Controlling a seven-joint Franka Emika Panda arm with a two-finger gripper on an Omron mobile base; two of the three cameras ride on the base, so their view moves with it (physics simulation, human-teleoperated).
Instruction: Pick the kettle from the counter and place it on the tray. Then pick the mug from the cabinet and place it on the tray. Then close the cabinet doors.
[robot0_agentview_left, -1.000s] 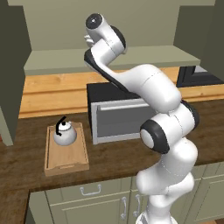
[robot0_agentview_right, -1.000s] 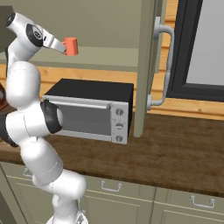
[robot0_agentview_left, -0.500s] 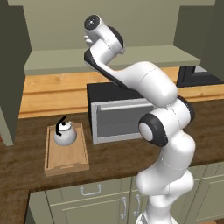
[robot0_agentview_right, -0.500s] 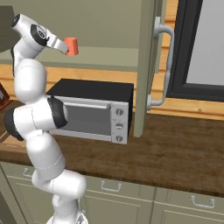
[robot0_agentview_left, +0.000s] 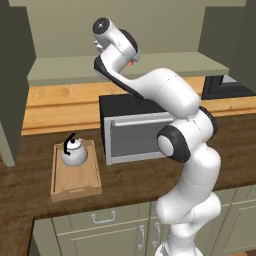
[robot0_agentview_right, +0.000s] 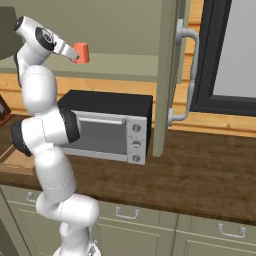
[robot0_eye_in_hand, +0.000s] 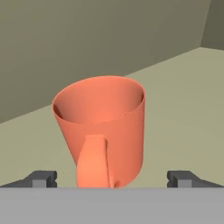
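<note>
The small round white-grey kettle (robot0_agentview_left: 74, 152) with its thin black arched handle sat on the rectangular light-wood tray (robot0_agentview_left: 76, 175), which lay on the dark brown wood-grain counter (robot0_agentview_left: 125, 187) beside the black microwave (robot0_agentview_right: 107, 125). The small orange-red cylindrical mug (robot0_eye_in_hand: 104, 131) stood upright on the pale shelf (robot0_eye_in_hand: 183, 100) inside the grey-green wall cabinet (robot0_agentview_left: 125, 65) — its handle faced the gripper (robot0_eye_in_hand: 113, 178), whose fingers stood wide apart on either side of it, not yet clamped

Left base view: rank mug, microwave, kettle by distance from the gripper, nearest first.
1. mug: on the cabinet shelf, right at the open gripper.
2. microwave: on the counter, below the gripper.
3. kettle: on the tray, low and off to the left.
</note>
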